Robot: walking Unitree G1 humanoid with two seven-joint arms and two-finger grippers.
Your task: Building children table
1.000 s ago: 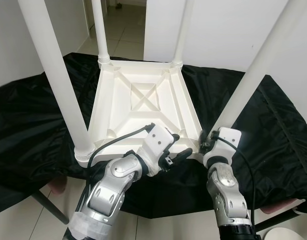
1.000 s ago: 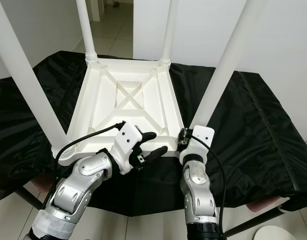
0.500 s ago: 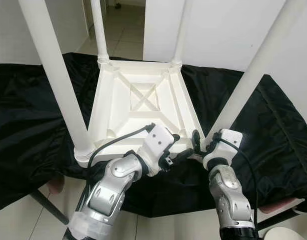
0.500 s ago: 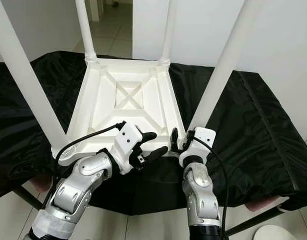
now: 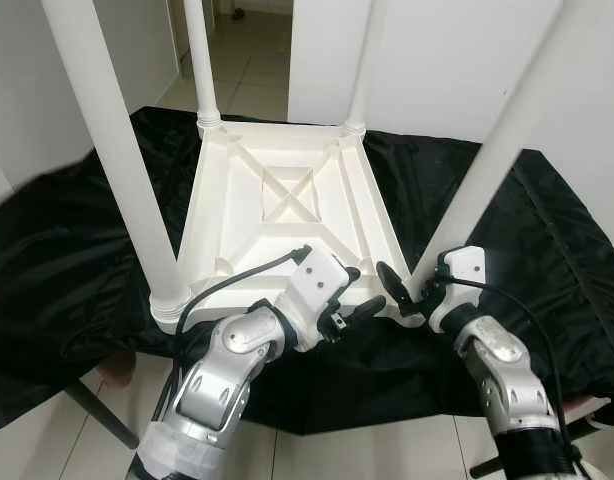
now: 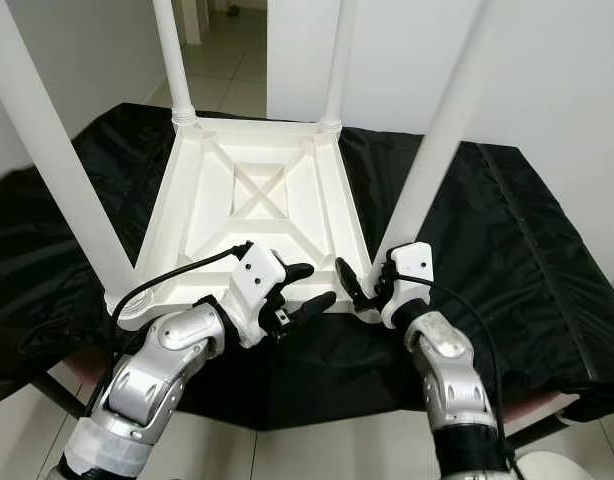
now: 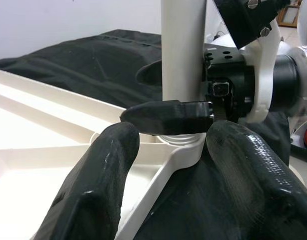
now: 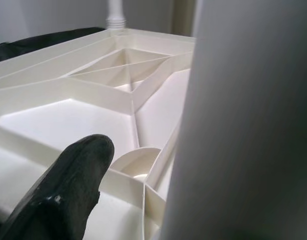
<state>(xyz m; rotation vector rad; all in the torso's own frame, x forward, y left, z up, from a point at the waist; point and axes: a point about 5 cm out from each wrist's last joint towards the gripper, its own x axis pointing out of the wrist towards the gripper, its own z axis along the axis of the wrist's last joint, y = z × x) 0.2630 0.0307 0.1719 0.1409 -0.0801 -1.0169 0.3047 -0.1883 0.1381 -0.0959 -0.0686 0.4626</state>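
The white plastic children table (image 5: 287,210) lies upside down on a desk covered with black cloth (image 5: 77,250), and its four white round legs stand up from the corners. The step in hand seems to be the seating of the near right leg (image 5: 487,170) in its corner socket.

The right gripper (image 6: 362,290) is at the foot of this leg, with its jaws standing wide on both sides of the leg, one black finger (image 8: 68,190) inside the ribbed frame and the other behind the leg (I cannot tell if the pads touch the plastic). The left gripper (image 5: 352,305) rests at the near edge of the table top, just beside the same corner, with its jaws parted and nothing between them; its wrist view looks straight at the collar (image 7: 181,140) where the leg enters the socket.

To do this well, I think the right jaws should close low on the leg, near the collar, so that a push or a turn does not bend the long leg sideways. The left gripper should press on the frame to keep the light table from sliding on the smooth cloth. The leg must remain upright while it is driven in, otherwise it can jam crooked.
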